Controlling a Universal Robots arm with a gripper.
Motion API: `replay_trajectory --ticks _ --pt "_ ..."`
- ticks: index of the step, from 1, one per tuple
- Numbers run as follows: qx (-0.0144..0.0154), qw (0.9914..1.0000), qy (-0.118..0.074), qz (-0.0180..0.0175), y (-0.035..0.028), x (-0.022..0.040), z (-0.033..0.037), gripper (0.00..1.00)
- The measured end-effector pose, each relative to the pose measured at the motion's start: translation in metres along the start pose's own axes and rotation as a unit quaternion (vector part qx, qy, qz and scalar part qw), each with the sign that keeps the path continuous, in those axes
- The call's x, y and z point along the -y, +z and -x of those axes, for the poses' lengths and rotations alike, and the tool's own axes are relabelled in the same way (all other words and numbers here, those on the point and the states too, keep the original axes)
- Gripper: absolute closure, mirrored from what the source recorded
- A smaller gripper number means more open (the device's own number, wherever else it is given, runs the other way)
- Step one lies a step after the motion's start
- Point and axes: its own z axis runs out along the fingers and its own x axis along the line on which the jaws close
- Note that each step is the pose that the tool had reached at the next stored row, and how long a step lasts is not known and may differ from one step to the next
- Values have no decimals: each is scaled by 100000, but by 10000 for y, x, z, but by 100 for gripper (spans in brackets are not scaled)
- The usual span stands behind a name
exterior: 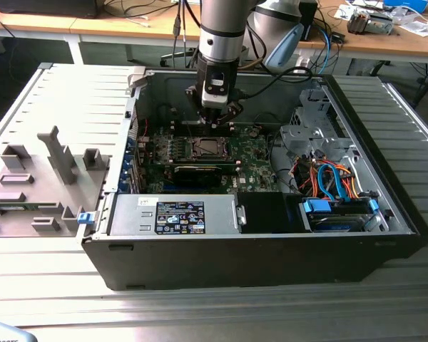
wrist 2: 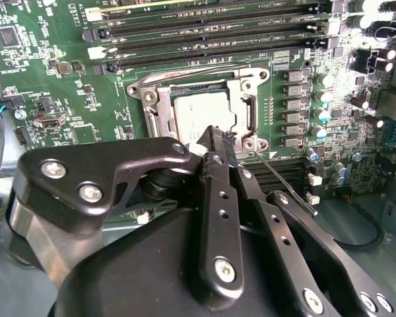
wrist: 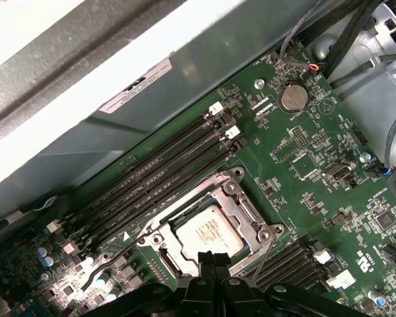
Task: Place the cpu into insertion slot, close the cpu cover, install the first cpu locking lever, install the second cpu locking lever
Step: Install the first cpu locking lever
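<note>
While seated, cpu (wrist: 208,232) lies beneath pincer (wrist: 212,259).

1. The cpu (wrist: 208,230), a flat square chip with a dull silver-grey face, lies seated in the insertion slot (wrist 2: 160,111).
2. The cpu cover (wrist: 241,206), a thin silvery frame, lies flat around my chip, its window showing the face.

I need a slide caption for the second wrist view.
Gripper at the cpu cover, closed over the cpu.
</note>
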Motion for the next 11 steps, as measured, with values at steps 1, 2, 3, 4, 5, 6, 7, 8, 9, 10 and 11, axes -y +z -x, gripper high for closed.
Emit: replay_trajectory --ticks 1,2,3,4,5,6,7,8,9,10,11 --pt "2 100000 -38 0 0 0 0 89" --pt "3 100000 -76 1 0 0 0 89" --pt "8 100000 -105 1 0 0 0 89" --pt "9 100000 -132 2 0 0 0 89" --pt "11 100000 -173 3 0 0 0 89" --pt "14 100000 -208 3 0 0 0 89" --pt "17 100000 -235 1 0 0 0 89" --pt "20 100000 -273 1 0 0 0 89" --pt "20 99999 -321 3 0 0 0 89" --pt "27 99999 -371 1 0 0 0 89" --pt "28 99999 -395 0 0 0 0 89"
